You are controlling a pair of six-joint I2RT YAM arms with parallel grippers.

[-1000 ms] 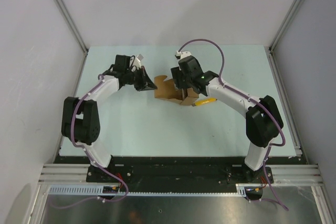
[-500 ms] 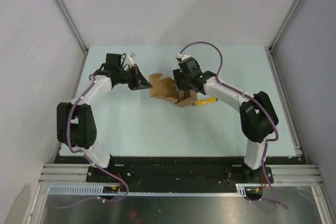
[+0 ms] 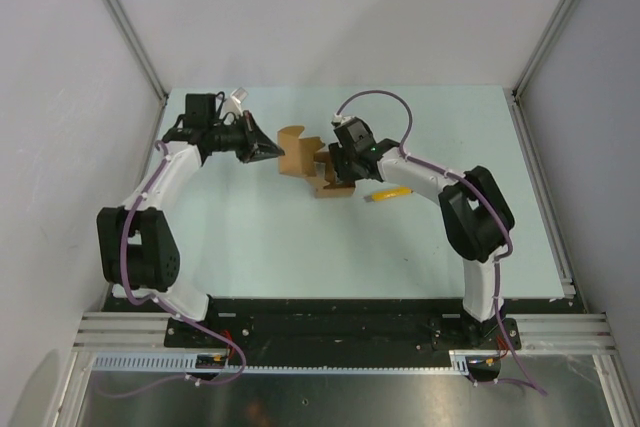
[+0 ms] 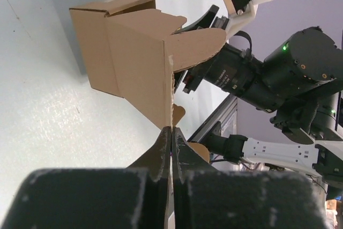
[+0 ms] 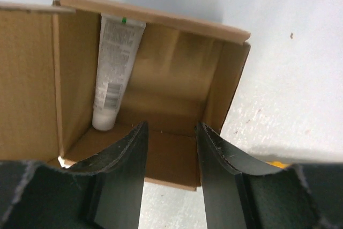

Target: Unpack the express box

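Observation:
The express box [image 3: 300,159] is a small brown carton lying on the pale table, its flaps open. My left gripper [image 3: 266,151] is shut on one of its flaps; in the left wrist view the fingertips [image 4: 171,131] pinch the cardboard edge, with the box [image 4: 128,63] just beyond. My right gripper [image 3: 335,161] is open at the box's right side. In the right wrist view its fingers [image 5: 170,132] hover over the open box [image 5: 177,79], which holds a white tube [image 5: 112,73] along its left wall.
A slim yellow cutter knife [image 3: 388,193] lies on the table just right of the box; its tip shows in the right wrist view [image 5: 278,163]. Metal frame posts stand at the table's back corners.
My left gripper has drawn back to the left with the flap, and the box has slid left and turned. My right gripper has come down and stays over the box opening.

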